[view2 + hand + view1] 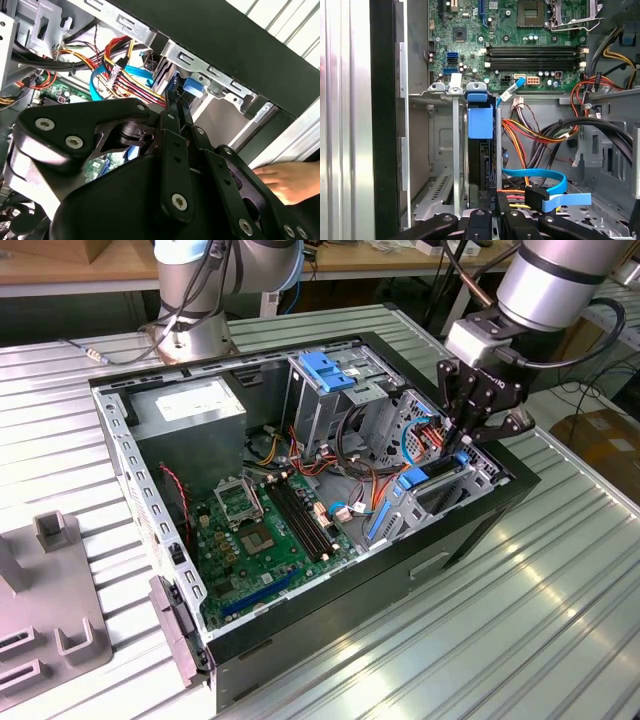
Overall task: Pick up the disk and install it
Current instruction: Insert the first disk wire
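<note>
The disk (482,165) stands on edge inside the metal drive cage (442,150) of the open computer case, its blue side rail (480,122) facing the first wrist camera. In the exterior view the disk (418,478) sits in the cage at the case's end on the exterior view's right. Directly above it is my gripper (462,445), its fingers reaching down into the cage. My gripper (492,216) has its black fingers drawn close on the disk's thin edge. In the second wrist view my gripper (176,97) pinches that edge beside a blue piece (192,87).
Red, yellow and blue cables (535,150) crowd the space beside the cage. The motherboard (260,530), grey power supply (190,405) and a second cage with a blue latch (325,370) fill the case. A person's hand (285,180) rests on the slatted table. A grey fixture (50,600) lies at the exterior view's left.
</note>
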Motion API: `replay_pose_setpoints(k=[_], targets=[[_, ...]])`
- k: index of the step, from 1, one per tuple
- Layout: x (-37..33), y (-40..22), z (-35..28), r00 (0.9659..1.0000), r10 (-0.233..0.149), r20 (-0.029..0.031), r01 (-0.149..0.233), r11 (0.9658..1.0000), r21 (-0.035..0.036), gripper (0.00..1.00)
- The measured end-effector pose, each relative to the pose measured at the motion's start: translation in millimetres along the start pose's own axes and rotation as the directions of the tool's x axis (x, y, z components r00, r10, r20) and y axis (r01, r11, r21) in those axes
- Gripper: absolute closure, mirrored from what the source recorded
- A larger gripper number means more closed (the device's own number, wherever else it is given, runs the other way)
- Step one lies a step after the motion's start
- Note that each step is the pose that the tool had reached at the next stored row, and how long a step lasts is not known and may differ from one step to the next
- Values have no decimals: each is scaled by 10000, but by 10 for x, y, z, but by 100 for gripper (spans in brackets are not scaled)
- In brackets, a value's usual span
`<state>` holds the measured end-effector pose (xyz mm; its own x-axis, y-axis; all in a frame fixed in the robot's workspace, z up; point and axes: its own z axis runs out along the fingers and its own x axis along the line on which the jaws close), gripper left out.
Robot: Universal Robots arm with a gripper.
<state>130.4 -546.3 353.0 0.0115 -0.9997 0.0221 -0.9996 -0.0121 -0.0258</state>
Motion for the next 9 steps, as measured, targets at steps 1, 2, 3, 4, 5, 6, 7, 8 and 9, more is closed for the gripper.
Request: replay_pose_setpoints(k=[1,2,3,4,5,6,7,8,9], targets=[[0,5,1,10000,-2,-55,2,10000,2,84],[0,12,2,10000,-2,-78,2,10000,4,84],[0,24,4,10000,-2,-96,2,10000,7,84],[0,30,8,10000,-3,-95,3,10000,8,84],[0,31,9,10000,-3,-98,3,10000,8,84],[-1,31,11,9999,-3,-101,3,10000,8,84],[-1,32,16,9999,-4,-133,4,10000,7,84],[0,32,20,9999,-4,-160,4,10000,7,84],[0,32,22,9998,-5,-176,5,10000,7,84]])
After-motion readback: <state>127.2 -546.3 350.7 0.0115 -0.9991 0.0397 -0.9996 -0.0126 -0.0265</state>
